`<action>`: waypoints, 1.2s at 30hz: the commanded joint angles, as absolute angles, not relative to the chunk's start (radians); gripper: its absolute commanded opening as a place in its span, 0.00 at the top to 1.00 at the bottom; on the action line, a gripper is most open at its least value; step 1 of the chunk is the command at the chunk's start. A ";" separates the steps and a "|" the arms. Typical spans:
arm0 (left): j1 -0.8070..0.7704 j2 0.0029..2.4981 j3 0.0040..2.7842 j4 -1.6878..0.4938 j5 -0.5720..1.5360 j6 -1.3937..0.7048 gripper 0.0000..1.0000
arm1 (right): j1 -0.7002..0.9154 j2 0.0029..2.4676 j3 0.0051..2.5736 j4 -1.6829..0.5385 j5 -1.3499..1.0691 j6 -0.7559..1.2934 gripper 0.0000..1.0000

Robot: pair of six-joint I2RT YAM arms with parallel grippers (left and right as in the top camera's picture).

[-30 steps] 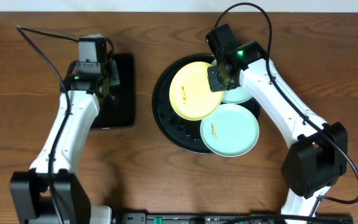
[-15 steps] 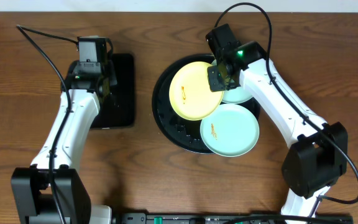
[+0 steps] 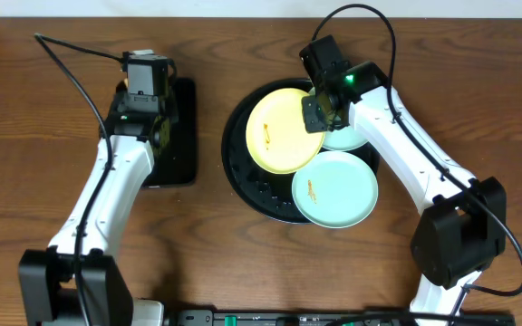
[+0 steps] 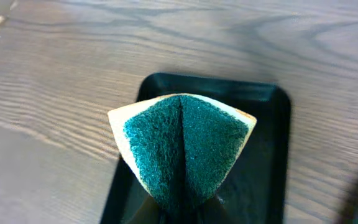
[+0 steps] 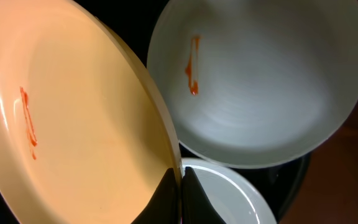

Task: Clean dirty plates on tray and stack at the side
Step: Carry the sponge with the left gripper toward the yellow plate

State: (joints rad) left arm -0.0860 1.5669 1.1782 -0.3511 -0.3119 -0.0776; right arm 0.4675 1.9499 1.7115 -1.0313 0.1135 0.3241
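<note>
A small rectangular black tray [image 3: 182, 127] lies on the brown wood-grain table [image 3: 34, 190]. Above it sits a sponge [image 4: 182, 146] with its dark green scouring face outward and pale yellow foam at the edges, folded along a centre crease (wedge-shaped) — whether it touches the tray is unclear.
</note>
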 commanded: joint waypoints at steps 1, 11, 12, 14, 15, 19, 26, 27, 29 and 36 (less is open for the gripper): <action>-0.084 1.496 1.172 -0.357 -0.098 -0.072 0.93 | 0.484 1.949 1.705 -1.049 0.123 0.376 0.99; -0.084 1.390 1.172 -0.357 0.038 -0.062 0.92 | 0.485 1.949 1.669 -1.028 0.115 0.408 0.98; -0.084 1.393 1.172 -0.358 0.003 -0.056 0.93 | 0.485 1.949 1.657 -1.015 0.115 0.408 0.98; -0.084 1.409 1.169 -0.358 -0.076 -0.057 0.92 | 0.485 1.949 1.633 -0.994 0.115 0.407 0.99; -0.084 1.422 1.169 -0.358 -0.120 -0.057 0.92 | 0.485 1.949 1.628 -0.989 0.115 0.407 0.98; -0.083 1.498 1.169 -0.356 -0.328 -0.057 0.92 | 0.485 1.949 1.625 -0.987 0.115 0.406 0.99; -0.084 1.565 1.169 -0.376 -0.269 -0.088 0.93 | 0.483 1.949 1.625 -0.987 0.115 0.403 0.99; -0.084 1.562 1.169 -0.373 -0.230 -0.088 0.93 | 0.483 1.949 1.625 -0.987 0.116 0.403 0.99; -0.084 1.557 1.169 -0.368 -0.186 -0.087 0.93 | 0.483 1.949 1.625 -0.987 0.116 0.403 0.98; -0.084 1.556 1.169 -0.368 -0.184 -0.086 0.93 | 0.483 1.949 1.622 -0.987 0.115 0.404 0.98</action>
State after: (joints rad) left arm -0.0856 1.5745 1.1652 -0.3698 -0.2008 -0.0784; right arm 0.4675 1.9499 1.6257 -0.9894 0.1123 0.3901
